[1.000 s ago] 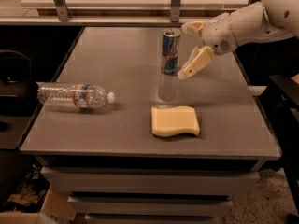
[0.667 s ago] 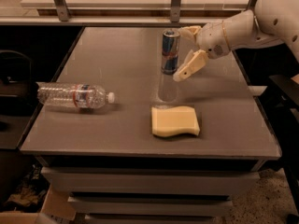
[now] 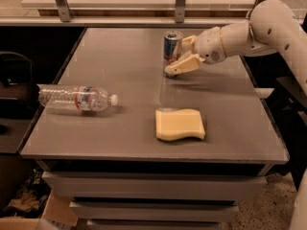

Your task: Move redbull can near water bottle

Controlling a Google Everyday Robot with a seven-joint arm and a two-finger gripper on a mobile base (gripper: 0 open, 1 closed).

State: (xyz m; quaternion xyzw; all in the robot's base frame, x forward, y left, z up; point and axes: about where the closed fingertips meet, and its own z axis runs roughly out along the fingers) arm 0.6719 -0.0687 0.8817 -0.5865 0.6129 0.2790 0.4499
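Slim blue-and-silver metal can (image 3: 171, 46) stood upright at the far middle of the grey tabletop (image 3: 120, 56). The cream pincer (image 3: 176, 56), half closed, had its fingers around the can. Clear ribbed plastic bottle (image 3: 74, 97) lay well apart, at the left edge.

The single camera stands high in front of the flat grey rectangular surface (image 3: 120, 128), tilted down toward its far edge from middling range, taking in the whole top, the grey drawers (image 3: 153, 188) beneath and the cream-white two-finger end effector (image 3: 175, 56), half closed, at far right of centre.
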